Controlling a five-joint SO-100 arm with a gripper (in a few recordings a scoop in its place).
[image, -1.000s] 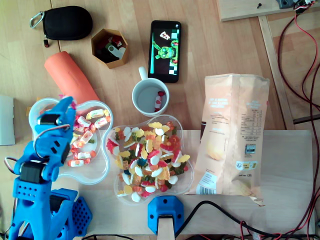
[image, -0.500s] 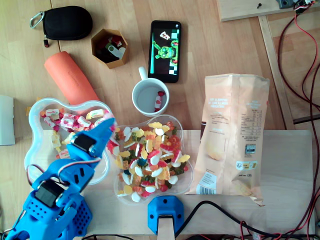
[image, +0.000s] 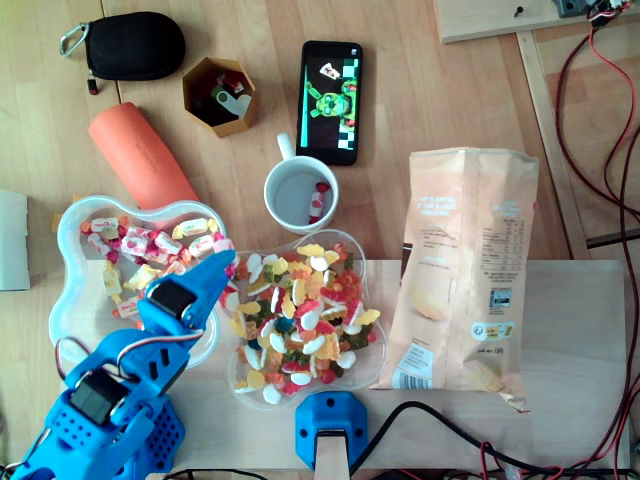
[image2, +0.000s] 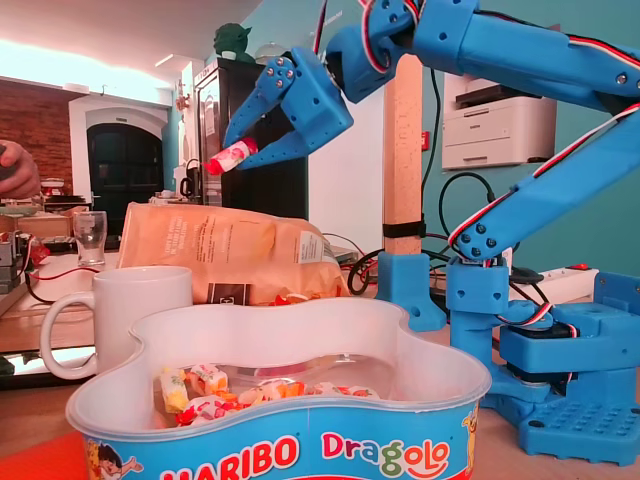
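Overhead first. The gripper (image: 222, 266) sits below and left of the mug (image: 300, 195), its tip over the place where two dish rims meet. From this angle the spread of the fingers and anything between them cannot be made out. The tub (image: 70, 215) of wrapped sweets lies left of and below the mug, partly under the arm. The clear bowl (image: 345, 240) of gummy sweets lies directly below the mug, just beside it. The mug holds one sweet. A snack bag (image: 465, 270) lies flat to the right of the mug, a phone (image: 331, 88) just above it, and an orange roll (image: 140, 155) to its left. A six-sided box (image: 219, 96) and a black pouch (image: 135, 45) lie further up and left of the mug.

Fixed view next. The gripper (image2: 235, 145) hangs well above the mug (image2: 125, 310), slightly right of it, fingers pointing down and left. The fingers are nearly closed, pinching a wrapped sweet (image2: 230, 156) at their tips; it is clear of every dish. The tub (image2: 250, 400) stands in front of the mug, the snack bag (image2: 220, 250) behind it.
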